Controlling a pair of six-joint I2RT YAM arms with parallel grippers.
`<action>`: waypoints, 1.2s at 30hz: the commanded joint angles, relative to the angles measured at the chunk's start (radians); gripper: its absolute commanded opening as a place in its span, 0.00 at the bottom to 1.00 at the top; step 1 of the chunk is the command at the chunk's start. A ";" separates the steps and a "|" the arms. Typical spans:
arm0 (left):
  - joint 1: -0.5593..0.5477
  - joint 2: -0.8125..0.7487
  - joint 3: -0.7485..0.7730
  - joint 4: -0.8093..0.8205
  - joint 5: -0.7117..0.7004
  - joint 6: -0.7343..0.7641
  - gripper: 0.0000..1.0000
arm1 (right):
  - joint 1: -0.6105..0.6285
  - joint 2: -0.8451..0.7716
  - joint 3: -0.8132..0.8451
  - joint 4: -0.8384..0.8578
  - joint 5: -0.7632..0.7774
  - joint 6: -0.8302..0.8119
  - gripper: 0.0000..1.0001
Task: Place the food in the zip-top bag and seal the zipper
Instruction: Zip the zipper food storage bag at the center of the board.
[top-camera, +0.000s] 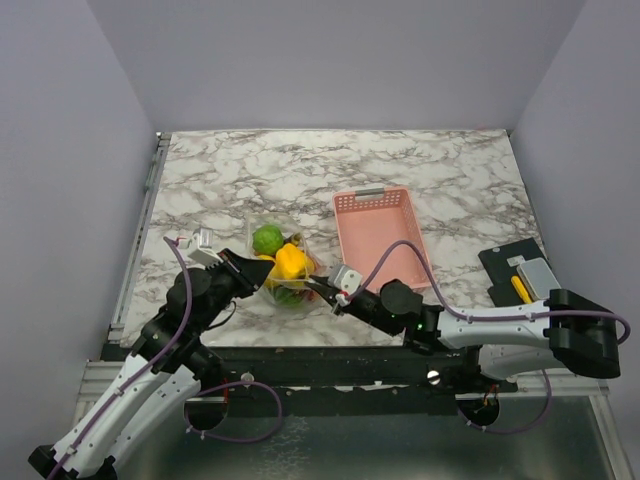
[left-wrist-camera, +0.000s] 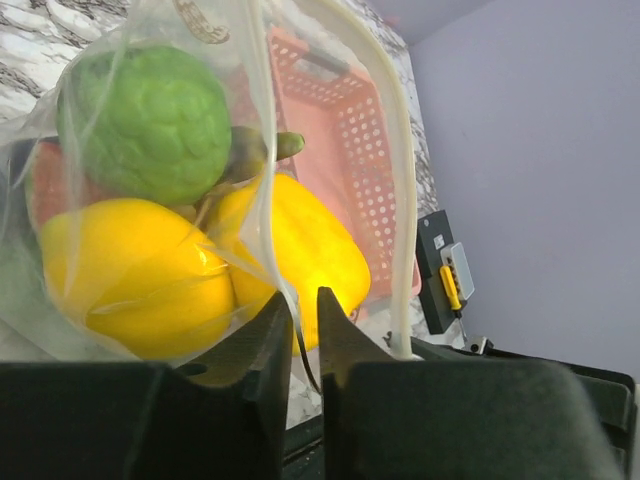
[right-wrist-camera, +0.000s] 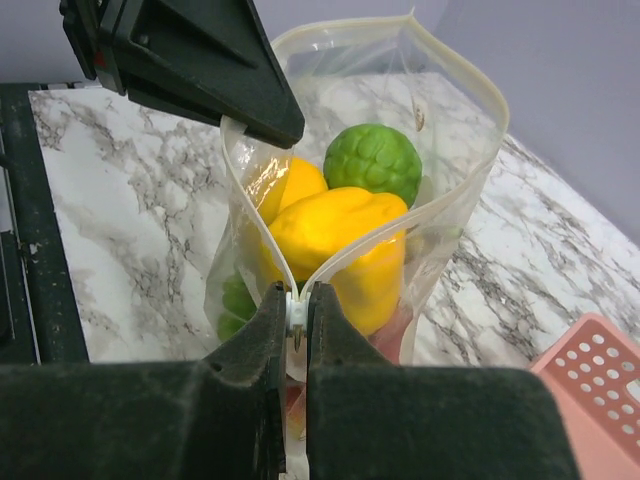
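Note:
The zip-top bag (top-camera: 281, 268) stands on the marble table between my two grippers, its mouth spread open. Inside it lie a round green fruit (right-wrist-camera: 372, 160), yellow fruit (right-wrist-camera: 335, 230) and some red food low down (left-wrist-camera: 48, 190). My left gripper (left-wrist-camera: 305, 300) is just opening at the bag's thin edge near its far corner; in the top view it (top-camera: 255, 262) sits at the bag's left side. My right gripper (right-wrist-camera: 297, 295) is shut on the zipper's (right-wrist-camera: 455, 70) near end, where both whitish strips meet at a small white piece; the top view shows it (top-camera: 318, 287) at the bag's right.
An empty pink slotted basket (top-camera: 380, 235) stands just right of the bag. A black block with a yellow-handled tool (top-camera: 520, 275) lies at the table's right edge. Purple walls close in three sides.

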 joint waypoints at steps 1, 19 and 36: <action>0.000 -0.012 0.056 -0.021 -0.022 0.018 0.23 | 0.005 -0.063 0.086 -0.131 -0.027 -0.032 0.01; 0.000 0.108 0.421 -0.253 0.042 0.357 0.67 | 0.006 -0.106 0.340 -0.573 -0.152 -0.071 0.01; 0.000 0.170 0.543 -0.134 0.500 0.676 0.70 | 0.006 -0.158 0.611 -0.988 -0.426 0.010 0.01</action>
